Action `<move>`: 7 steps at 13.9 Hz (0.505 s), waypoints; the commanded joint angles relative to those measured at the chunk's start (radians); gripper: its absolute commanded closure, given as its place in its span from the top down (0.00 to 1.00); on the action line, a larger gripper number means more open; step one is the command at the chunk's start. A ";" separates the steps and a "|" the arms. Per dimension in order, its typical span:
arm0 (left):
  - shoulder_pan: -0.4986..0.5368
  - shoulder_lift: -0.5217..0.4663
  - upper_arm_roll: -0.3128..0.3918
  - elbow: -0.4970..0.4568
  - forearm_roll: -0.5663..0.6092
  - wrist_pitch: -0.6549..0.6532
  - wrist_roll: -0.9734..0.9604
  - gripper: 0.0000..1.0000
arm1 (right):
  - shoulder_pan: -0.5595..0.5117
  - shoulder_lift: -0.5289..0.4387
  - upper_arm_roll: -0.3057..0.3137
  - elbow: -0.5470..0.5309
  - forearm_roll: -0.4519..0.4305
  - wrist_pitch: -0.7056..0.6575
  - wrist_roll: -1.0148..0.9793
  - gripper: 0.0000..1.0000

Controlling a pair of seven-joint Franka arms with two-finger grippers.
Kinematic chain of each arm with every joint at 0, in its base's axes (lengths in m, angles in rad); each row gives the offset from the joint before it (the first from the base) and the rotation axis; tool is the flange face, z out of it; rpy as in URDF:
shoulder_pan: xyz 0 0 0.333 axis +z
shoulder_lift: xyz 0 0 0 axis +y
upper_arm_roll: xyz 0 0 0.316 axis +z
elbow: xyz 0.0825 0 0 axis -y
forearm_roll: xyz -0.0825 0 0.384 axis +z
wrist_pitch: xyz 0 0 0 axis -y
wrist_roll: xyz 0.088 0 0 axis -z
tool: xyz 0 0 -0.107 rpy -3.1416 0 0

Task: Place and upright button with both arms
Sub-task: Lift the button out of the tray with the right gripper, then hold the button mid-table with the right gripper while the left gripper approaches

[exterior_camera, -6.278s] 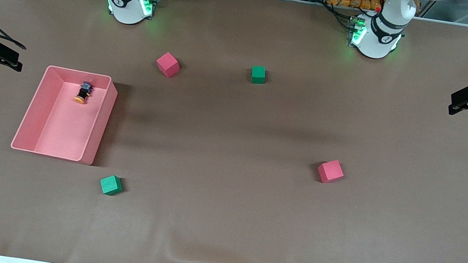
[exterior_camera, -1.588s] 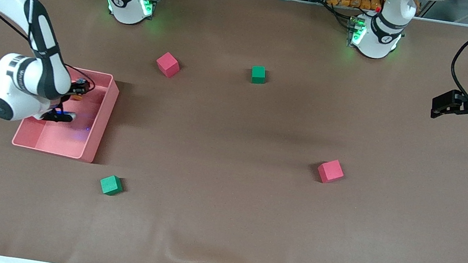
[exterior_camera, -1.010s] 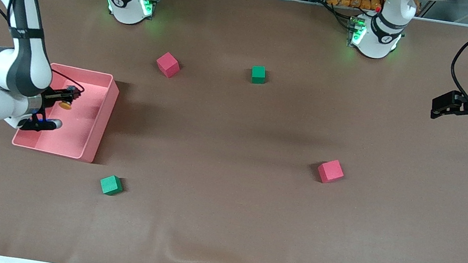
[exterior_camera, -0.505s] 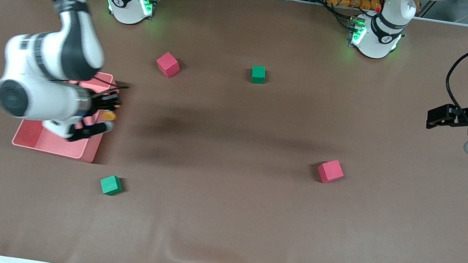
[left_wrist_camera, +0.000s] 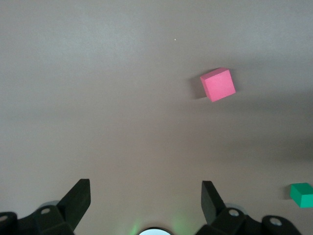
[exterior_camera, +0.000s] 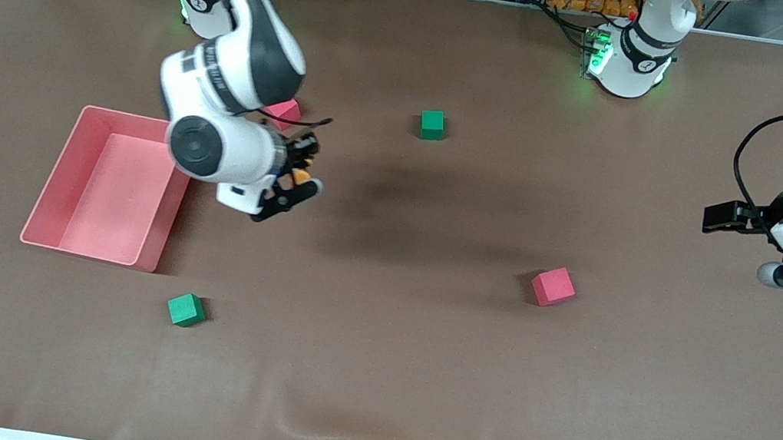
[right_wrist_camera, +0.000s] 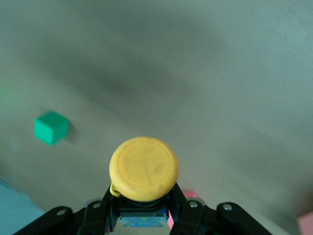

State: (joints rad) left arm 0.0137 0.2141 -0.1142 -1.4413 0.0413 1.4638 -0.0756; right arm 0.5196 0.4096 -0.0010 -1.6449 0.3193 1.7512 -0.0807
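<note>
The button [exterior_camera: 300,177] is already out of the pink bin [exterior_camera: 59,182] and is carried in the air by the right gripper [exterior_camera: 296,173], which is clamped on its short black body over bare tabletop [exterior_camera: 419,348] just beside the bin, toward the left arm's end of it. The pickup is thus judged done; what is left is the placing of the button on the tabletop and the setting of it upright, a step for which the second arm is presumably wanted. In the right wrist view the round orange-yellow cap [right_wrist_camera: 144,168] is seen face-on, projecting past the fingertips, with the black body and bluish end pinched between the two fingers [right_wrist_camera: 98,215] below it, so the button is held by its body with the cap pointing away from the wrist. A red cube [exterior_camera: 284,111] is partly hidden by the right arm, and a green cube [exterior_camera: 432,124] lies farther toward the left arm's end of the tabletop. The left gripper [exterior_camera: 729,218] hangs with its jaws spread wide and nothing between them, well apart from the button, at the left arm's end of the tabletop; in its wrist view another red cube [left_wrist_camera: 217,84] is seen on the tabletop below. A second green cube [exterior_camera: 185,310] lies nearer the front camera than the bin.
</note>
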 commanded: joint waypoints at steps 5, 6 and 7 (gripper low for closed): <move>0.031 0.063 -0.002 0.018 0.000 0.007 0.007 1.00 | 0.120 0.145 -0.017 0.077 0.107 0.114 0.401 0.08; 0.031 0.067 -0.002 0.018 0.000 0.009 0.007 1.00 | 0.135 0.179 -0.022 0.089 0.141 0.126 0.404 0.08; 0.031 0.067 -0.002 0.018 -0.001 0.010 0.007 1.00 | 0.146 0.199 -0.025 0.091 0.161 0.134 0.412 0.08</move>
State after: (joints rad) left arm 0.0422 0.2736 -0.1124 -1.4411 0.0413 1.4728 -0.0757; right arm 0.6373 0.5432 -0.0043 -1.6104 0.4193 1.8854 0.3009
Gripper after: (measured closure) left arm 0.000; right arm 0.568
